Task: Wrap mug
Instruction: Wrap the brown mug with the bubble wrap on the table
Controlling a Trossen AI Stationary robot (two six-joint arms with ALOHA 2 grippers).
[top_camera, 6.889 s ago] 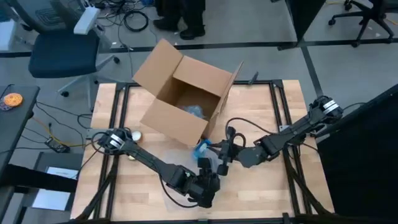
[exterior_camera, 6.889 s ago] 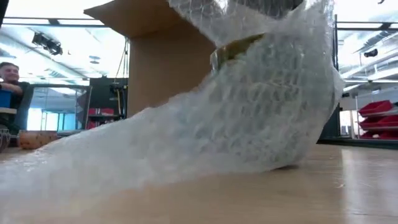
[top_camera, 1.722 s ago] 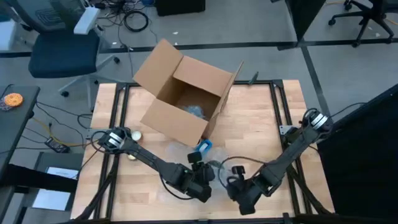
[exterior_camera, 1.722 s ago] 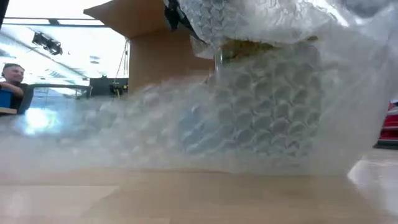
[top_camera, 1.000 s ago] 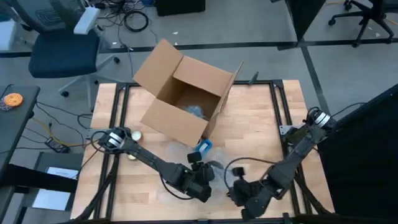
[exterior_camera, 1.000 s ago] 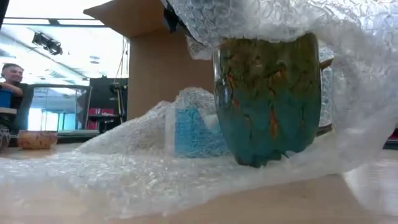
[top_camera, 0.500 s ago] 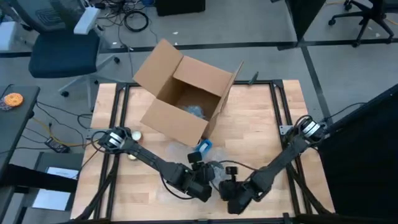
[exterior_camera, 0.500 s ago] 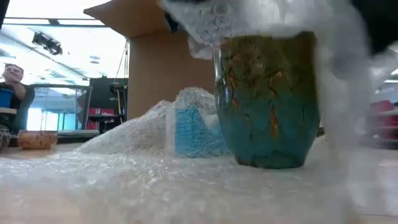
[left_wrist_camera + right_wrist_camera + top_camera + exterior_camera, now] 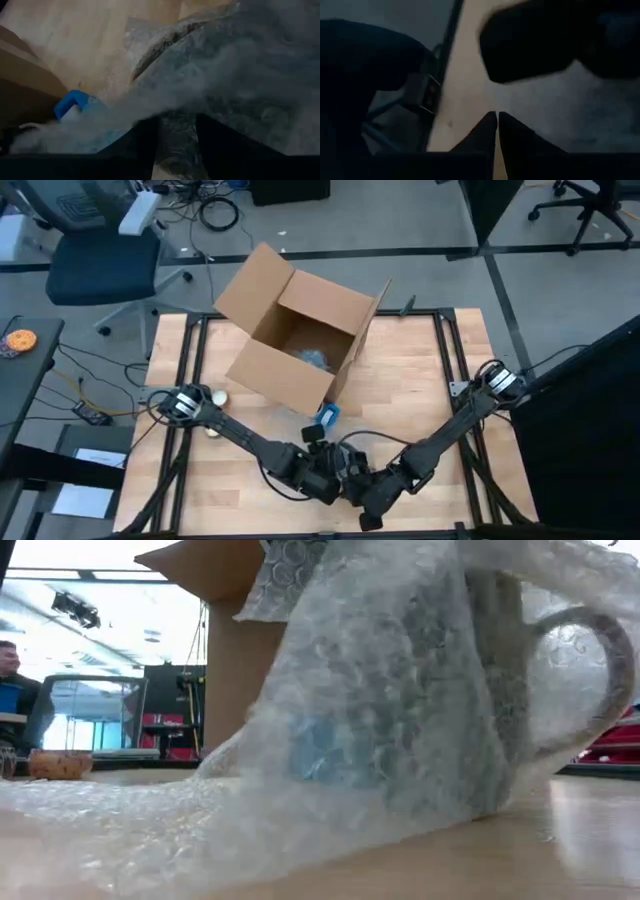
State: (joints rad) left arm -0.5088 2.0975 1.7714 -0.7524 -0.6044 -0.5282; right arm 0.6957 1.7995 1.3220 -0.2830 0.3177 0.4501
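Observation:
The teal mug [image 9: 440, 710] stands upright on the table near its near edge, its handle [image 9: 600, 670] showing through the clear bubble wrap [image 9: 330, 740] draped over it. In the high view both grippers hide the mug. My left gripper [image 9: 325, 472] comes down on the mug from above, fingers [image 9: 145, 145] astride its wall. My right gripper [image 9: 366, 502] is beside it on the near side, fingertips together [image 9: 496, 120]. The wrap's loose end [image 9: 90, 830] lies spread on the table. My left gripper holds the mug by its wall near the rim [image 9: 175, 135], which sits between the two fingers, coming from above and pointing down. The wrap lies over that spot. The mug stands upright with its base on the table. My right gripper is shut on the bubble wrap [image 9: 580, 115]; the sheet between the fingertips is too thin to make out. The wrap runs from the mug's top down its near side [image 9: 380, 660] and looks drawn fairly taut there.
An open cardboard box [image 9: 295, 340] stands upright on the table's far half. A small blue block [image 9: 328, 416] sits between the box and the mug. The table's right half [image 9: 430, 390] has bare wood. A person sits in the room beyond [image 9: 12, 665].
My right gripper has gone toward the table's left edge, along the near edge, up beside the left gripper. It has drawn the bubble wrap across the mug's near side; the mug, bare in the low view a second ago, is now covered. The mug has stayed in place.

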